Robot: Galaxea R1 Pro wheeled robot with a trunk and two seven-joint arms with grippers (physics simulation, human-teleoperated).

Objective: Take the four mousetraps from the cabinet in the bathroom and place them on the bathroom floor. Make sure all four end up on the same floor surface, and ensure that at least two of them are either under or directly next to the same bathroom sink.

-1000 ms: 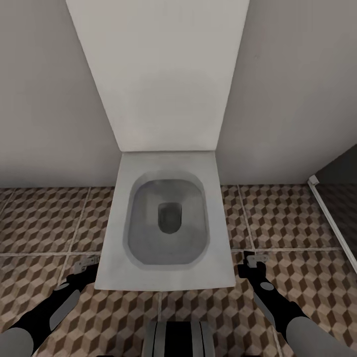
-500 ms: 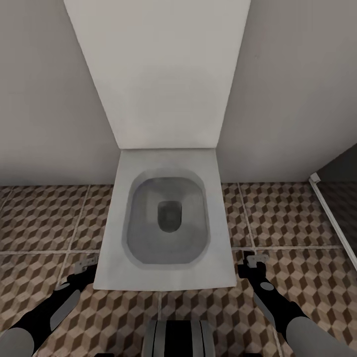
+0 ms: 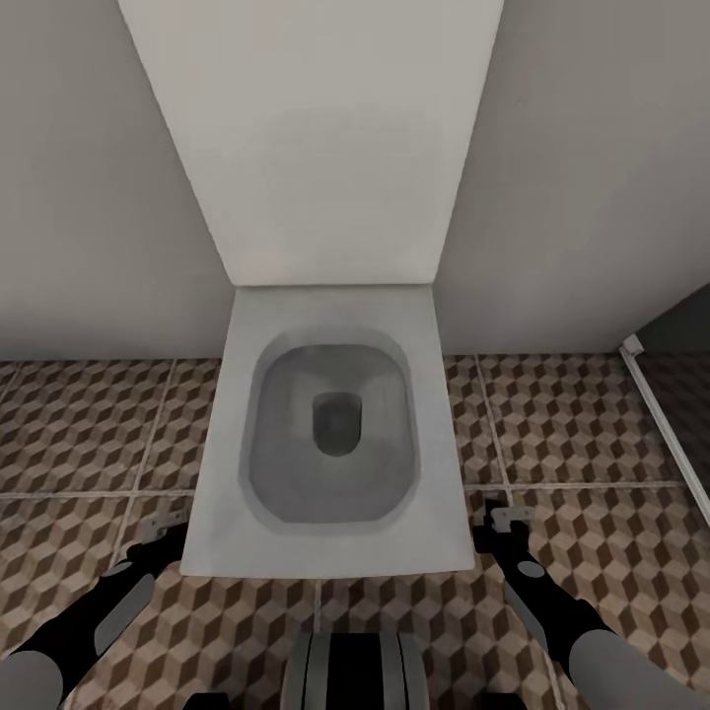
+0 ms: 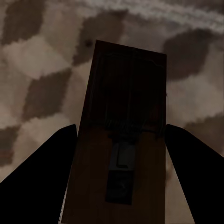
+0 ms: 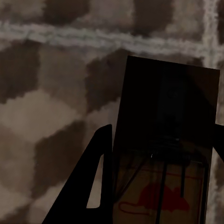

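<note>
- Head view: white toilet [image 3: 330, 434] dead ahead, lid up against the pale wall [image 3: 89, 177]; bowl open, dark drain at centre.
- Cube-patterned floor [image 3: 582, 424] on both sides of the toilet, pale grout lines between tiles.
- White rail [image 3: 663, 419] running diagonally at the far right edge, dark area behind it.
- Left hand [image 3: 155, 533] low beside the toilet's front left corner, above the floor.
- Right hand [image 3: 501, 518] beside the toilet's front right corner, above the floor.
- Left wrist view: left hand clamped on a trap [image 4: 123, 140], board held between the two dark fingers [image 4: 37, 182]; wire and catch visible on its face; floor tiles beyond.
- Right wrist view: right hand clamped on a second trap [image 5: 168, 140], red mark and wire near the finger [image 5: 91, 186]; grout line on the floor beyond.
- Robot base [image 3: 355, 671] visible at bottom centre of head view.
</note>
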